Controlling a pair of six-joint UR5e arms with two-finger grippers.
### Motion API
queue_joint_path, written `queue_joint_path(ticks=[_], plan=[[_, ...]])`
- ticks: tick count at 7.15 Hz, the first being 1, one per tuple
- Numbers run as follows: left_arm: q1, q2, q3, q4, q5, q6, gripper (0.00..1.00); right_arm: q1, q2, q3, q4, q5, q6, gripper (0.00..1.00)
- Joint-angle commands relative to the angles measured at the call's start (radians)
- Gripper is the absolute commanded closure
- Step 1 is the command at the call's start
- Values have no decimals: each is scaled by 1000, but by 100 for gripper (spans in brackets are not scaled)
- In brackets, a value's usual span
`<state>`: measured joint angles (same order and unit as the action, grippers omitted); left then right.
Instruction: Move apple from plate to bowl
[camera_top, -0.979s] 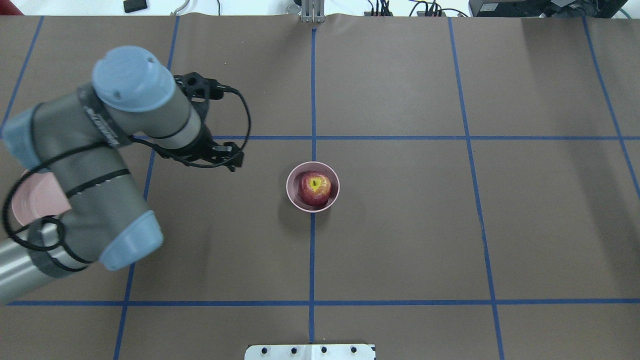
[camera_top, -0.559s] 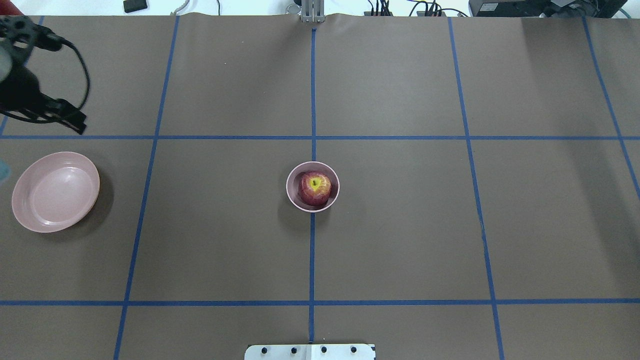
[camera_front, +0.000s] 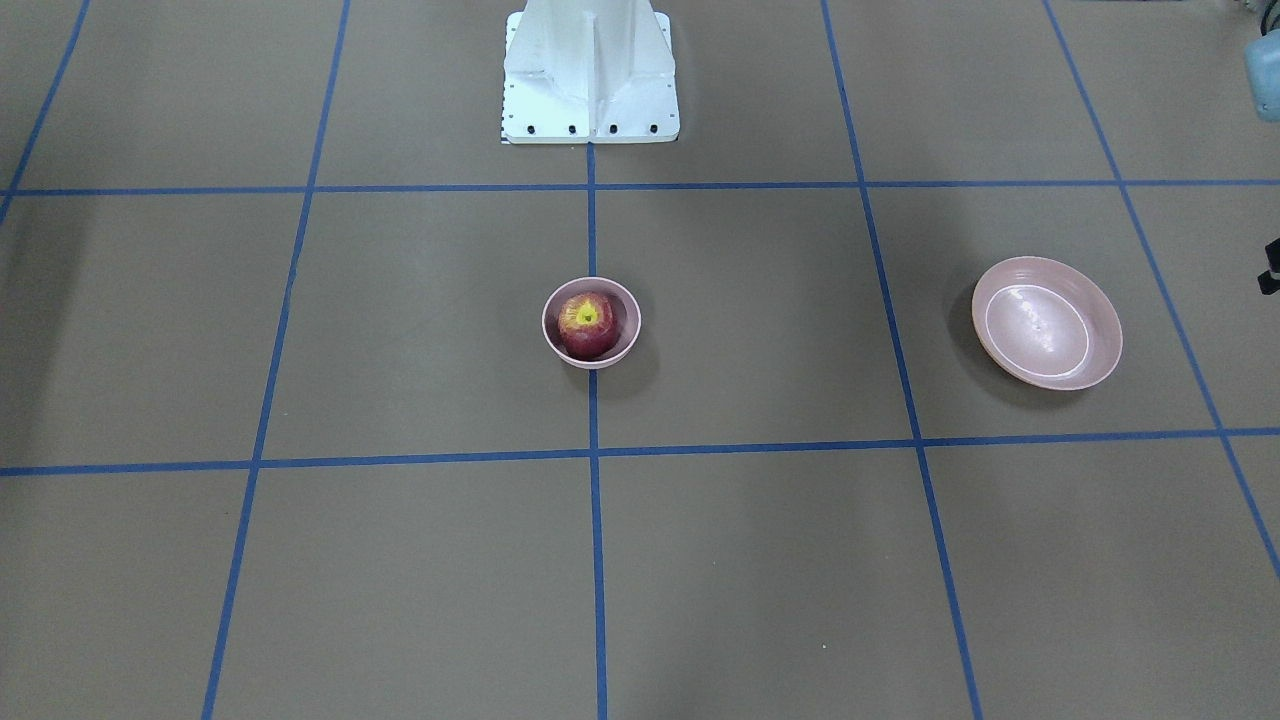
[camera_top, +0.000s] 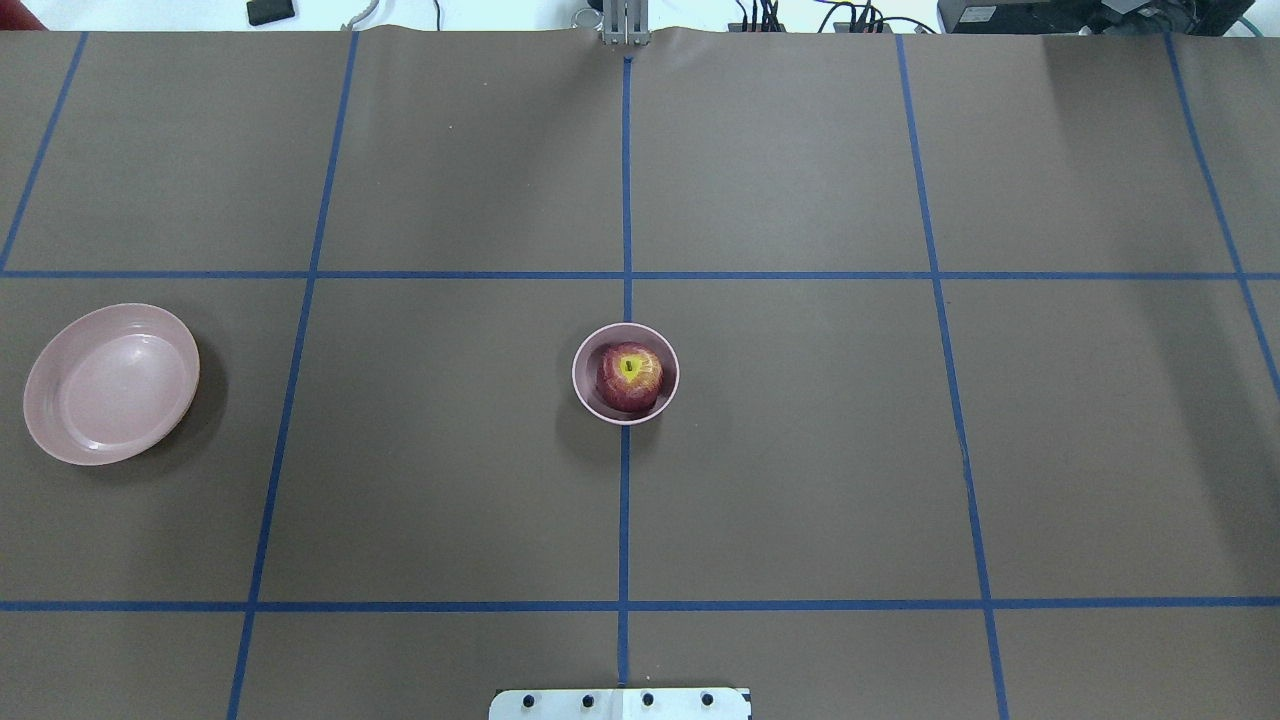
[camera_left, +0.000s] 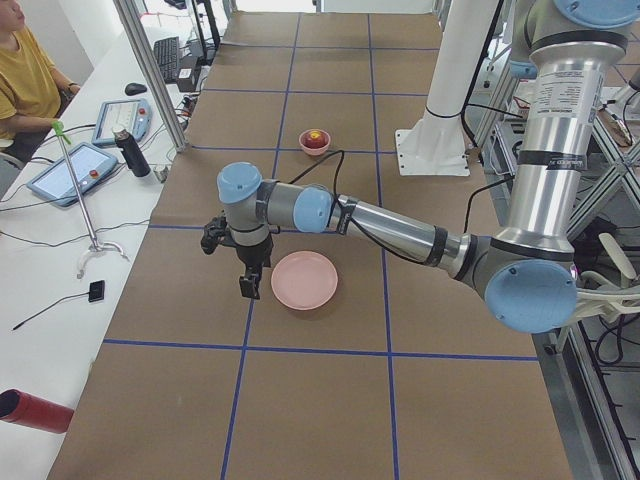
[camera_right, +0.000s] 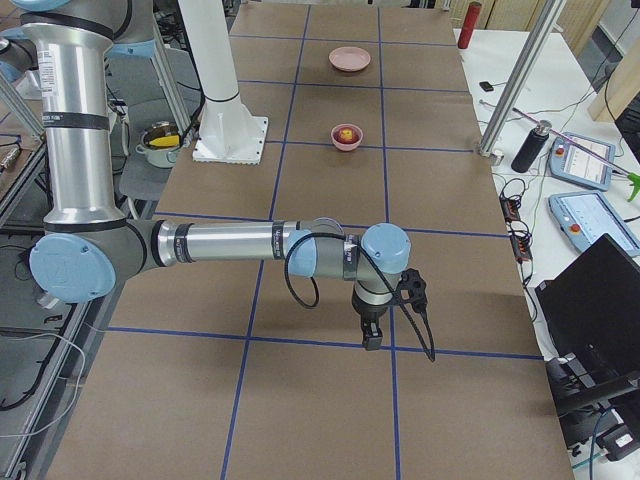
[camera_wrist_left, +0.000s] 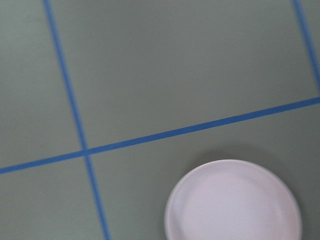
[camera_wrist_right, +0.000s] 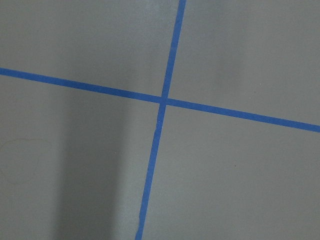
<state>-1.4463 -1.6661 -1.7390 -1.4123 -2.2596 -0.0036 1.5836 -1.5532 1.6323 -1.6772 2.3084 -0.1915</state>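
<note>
Left end effector (camera_left: 247, 283) seen only in exterior left view, small and dark; finger gap unreadable. Right end effector (camera_right: 372, 336) seen only in exterior right view; likewise cannot tell. Plate (camera_wrist_left: 232, 200) in left wrist view soft-blurred, lower rim cut by frame edge. Apple (camera_top: 630, 375) underside hidden behind bowl (camera_top: 580, 386) wall.

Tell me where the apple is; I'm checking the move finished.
Overhead view: the apple sits inside the bowl on the middle blue line, well right of the empty plate.
</note>
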Motion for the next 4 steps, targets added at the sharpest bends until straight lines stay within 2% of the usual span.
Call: queue_joint_path(ticks=[1,2,4], plan=[[-66,43,3,9,-23,126,2,1,-1,1,1,0,1,0],[-69,43,12,3,-73,125,2,1,-2,3,1,0,1,0],[-68,43,21,-2,-74,125,2,1,-2,4,1,0,3,0]])
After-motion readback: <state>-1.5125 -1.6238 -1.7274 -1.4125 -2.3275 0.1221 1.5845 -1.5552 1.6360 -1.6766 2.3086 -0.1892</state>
